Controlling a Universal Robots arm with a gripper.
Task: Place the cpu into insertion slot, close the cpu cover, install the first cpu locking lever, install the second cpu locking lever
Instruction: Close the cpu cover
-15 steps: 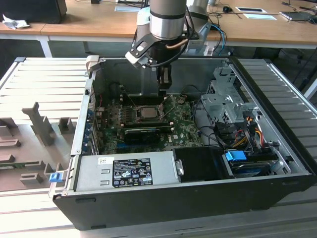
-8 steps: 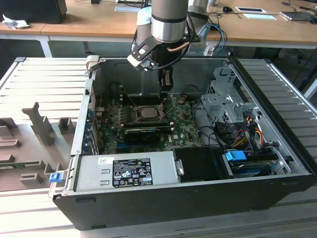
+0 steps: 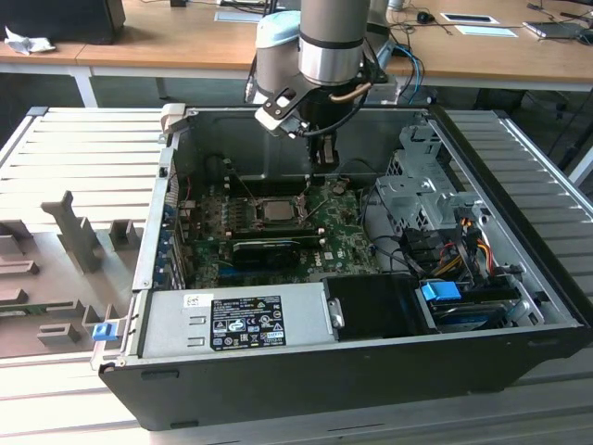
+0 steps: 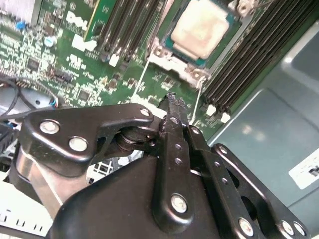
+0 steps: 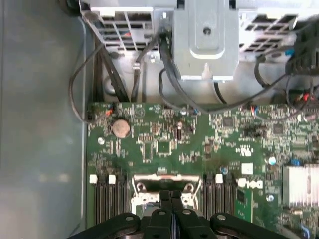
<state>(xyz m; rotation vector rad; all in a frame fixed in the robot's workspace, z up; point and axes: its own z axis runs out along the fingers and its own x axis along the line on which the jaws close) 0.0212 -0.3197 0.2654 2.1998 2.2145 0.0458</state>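
Observation:
The cpu [image 3: 275, 209] lies flat in the insertion slot [image 3: 254, 219] on the green motherboard, its pale silvery face [image 4: 202, 27] up. The grey cpu cover [image 4: 174, 64] lies down around the chip, and its edge [image 5: 167, 178] sits just past my fingertips. Two thin metal lever rods [image 4: 140, 82] [image 4: 201, 98] run out from the socket's corners; I cannot tell whether they are latched. My gripper [image 3: 324, 159] hangs inside the case, a little above the board and to the exterior view's right of the socket. Its black fingers [image 4: 172, 107] are shut together on nothing.
The open black computer case [image 3: 371, 380] surrounds the work. A grey power supply [image 3: 232, 320] fills the near side and a metal drive cage [image 3: 417, 185] with cables [image 3: 459, 246] the right. A long black card [image 3: 269, 248] lies beside the socket. Memory slots [image 4: 254, 55] flank it.

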